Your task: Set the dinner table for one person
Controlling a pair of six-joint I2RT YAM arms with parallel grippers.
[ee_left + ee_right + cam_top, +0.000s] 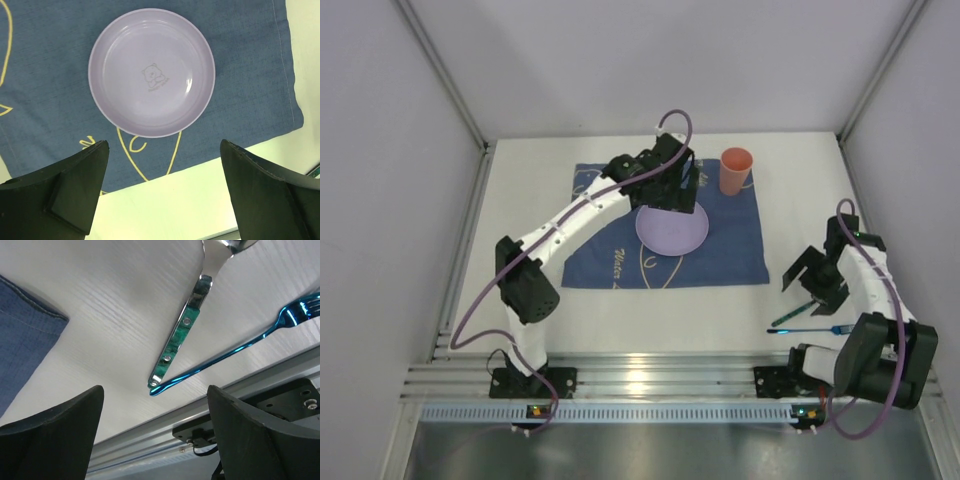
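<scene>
With left jaws released, hovers over purple plate (151, 72) on blue cloth (50, 75), inside its edges. With right jaws released, hangs above spoon (180, 337) and fork (240, 347), with handle tips meeting beside the rail (165, 427) of white desk (800, 190), cloth corner apart

The dinner table (650, 320) is viewed whole from above and behind the arm bases. From the left gripper (164, 145), the plate (152, 72) just ahead is viewed closely, straight down. From the right gripper (155, 387), the spoon (182, 335) and fork (240, 347) just ahead are viewed closely, at a slant. All three are shared with the overhead view.
</scene>
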